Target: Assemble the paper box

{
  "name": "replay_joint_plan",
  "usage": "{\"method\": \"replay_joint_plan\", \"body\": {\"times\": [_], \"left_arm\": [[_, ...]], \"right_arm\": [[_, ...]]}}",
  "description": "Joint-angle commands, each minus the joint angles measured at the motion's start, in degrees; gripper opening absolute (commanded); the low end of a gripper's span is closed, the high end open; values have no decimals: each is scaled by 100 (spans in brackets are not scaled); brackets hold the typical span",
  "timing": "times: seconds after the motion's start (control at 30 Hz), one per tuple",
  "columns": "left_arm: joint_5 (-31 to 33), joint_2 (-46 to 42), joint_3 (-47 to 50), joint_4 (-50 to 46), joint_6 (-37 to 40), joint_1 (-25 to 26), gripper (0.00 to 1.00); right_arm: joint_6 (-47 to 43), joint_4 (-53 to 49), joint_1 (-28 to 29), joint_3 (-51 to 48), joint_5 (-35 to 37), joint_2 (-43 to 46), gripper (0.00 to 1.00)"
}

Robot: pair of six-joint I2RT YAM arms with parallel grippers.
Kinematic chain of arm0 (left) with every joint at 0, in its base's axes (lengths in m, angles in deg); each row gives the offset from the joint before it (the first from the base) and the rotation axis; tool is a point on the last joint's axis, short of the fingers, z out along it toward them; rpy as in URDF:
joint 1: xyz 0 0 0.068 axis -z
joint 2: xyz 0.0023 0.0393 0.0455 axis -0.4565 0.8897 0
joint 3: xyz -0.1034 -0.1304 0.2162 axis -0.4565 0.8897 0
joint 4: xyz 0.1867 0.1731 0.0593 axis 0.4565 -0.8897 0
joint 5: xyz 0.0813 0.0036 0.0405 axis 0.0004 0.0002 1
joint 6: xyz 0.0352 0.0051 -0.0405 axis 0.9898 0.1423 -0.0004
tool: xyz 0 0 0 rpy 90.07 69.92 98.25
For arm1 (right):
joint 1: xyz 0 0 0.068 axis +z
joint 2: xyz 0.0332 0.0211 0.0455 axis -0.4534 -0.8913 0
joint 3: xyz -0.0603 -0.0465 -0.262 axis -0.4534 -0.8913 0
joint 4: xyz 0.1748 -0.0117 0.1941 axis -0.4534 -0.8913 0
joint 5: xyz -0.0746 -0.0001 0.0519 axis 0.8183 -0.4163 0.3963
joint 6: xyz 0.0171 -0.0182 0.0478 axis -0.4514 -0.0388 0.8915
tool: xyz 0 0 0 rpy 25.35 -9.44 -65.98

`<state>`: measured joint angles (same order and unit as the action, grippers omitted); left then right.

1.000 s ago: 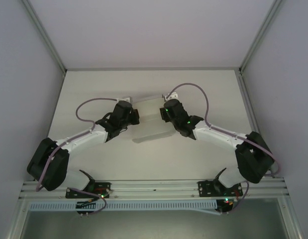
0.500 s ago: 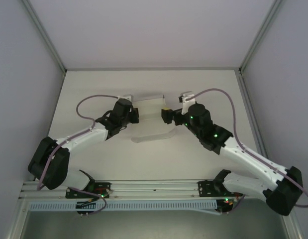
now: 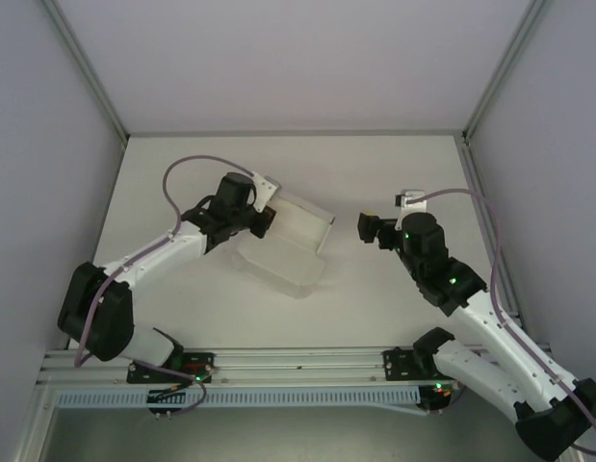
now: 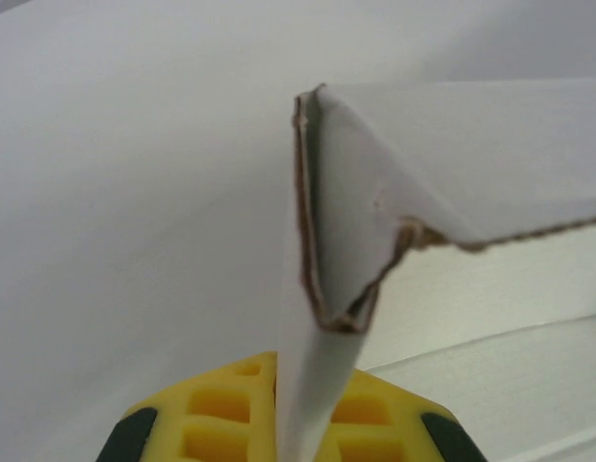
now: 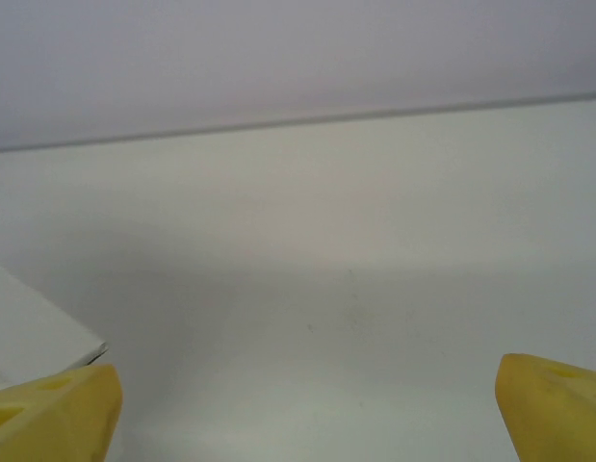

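The paper box (image 3: 283,250) is a thin off-white folded sheet, tilted over the table's middle with one flap raised. My left gripper (image 3: 269,214) is shut on its upper left edge. In the left wrist view the folded paper box (image 4: 322,289) runs up from between the yellow fingers (image 4: 220,409), its brown cut edge showing. My right gripper (image 3: 363,228) stands open to the right of the box, apart from it. In the right wrist view its yellow fingertips (image 5: 57,419) are spread wide with bare table between them, and a corner of the box (image 5: 33,337) shows at the left.
The white table (image 3: 394,173) is bounded by grey walls at the back and both sides. An aluminium rail (image 3: 298,364) with the arm bases runs along the near edge. Purple cables loop over both arms.
My right gripper has let go of the box and drawn back to the right. My left gripper has swung the box round and tilted it, moving it toward the left.
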<state>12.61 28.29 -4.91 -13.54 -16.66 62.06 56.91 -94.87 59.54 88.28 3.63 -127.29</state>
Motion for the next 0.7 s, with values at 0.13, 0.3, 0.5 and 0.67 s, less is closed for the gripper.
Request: {"method": "replay_joint_plan", "body": {"times": [0.13,0.3,0.5,0.67], "left_arm": [[-432,683,-1341,-2816,2877,79,0],[168,1889,-2502,-3889,3517,223,0],[760,3123,-3568,-4484,3899,579,1],[1537,3866,-3889,-4518,3753,725,5]], "right_arm": [[36,-604,-243,-81,-260,-47,100],[126,-878,-433,-204,-278,107,100],[338,-978,-597,-332,-468,125,100],[499,-963,-656,-458,-475,66,100]]}}
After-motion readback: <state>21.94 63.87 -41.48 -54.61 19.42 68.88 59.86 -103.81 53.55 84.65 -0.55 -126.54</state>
